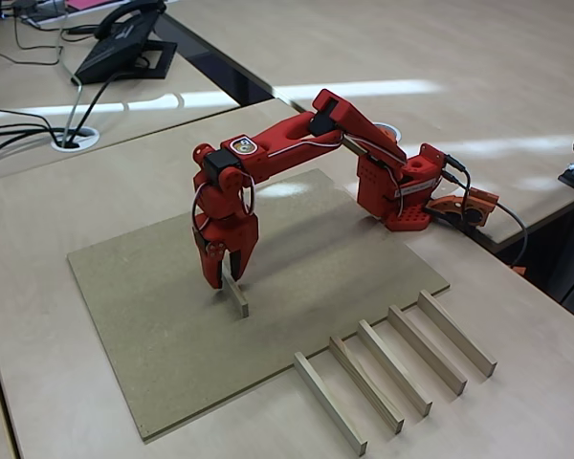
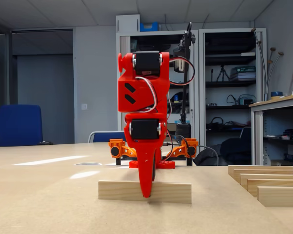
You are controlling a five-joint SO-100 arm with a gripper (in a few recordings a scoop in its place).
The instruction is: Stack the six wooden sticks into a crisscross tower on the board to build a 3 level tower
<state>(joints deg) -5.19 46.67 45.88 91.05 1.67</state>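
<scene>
One pale wooden stick (image 1: pixel 239 298) stands on its narrow edge on the brownish board (image 1: pixel 153 316), near its middle. My red gripper (image 1: pixel 227 277) points straight down over it, its jaws opening around the stick's middle. In the low fixed view the stick (image 2: pixel 117 191) rests on the board (image 2: pixel 63 209) with the gripper (image 2: pixel 147 192) straddling it, one finger in front. Several more sticks (image 1: pixel 394 368) lie side by side in a row on the paler desk, just off the board's right edge, and appear as a stepped row of sticks (image 2: pixel 273 183) at the right.
The arm's base (image 1: pixel 397 196) stands at the board's far right corner with an orange part and cable beside it. A desk phone (image 1: pixel 124 43) and cables sit far back left by a cable hole (image 1: pixel 75 139). The desk edge drops off at right.
</scene>
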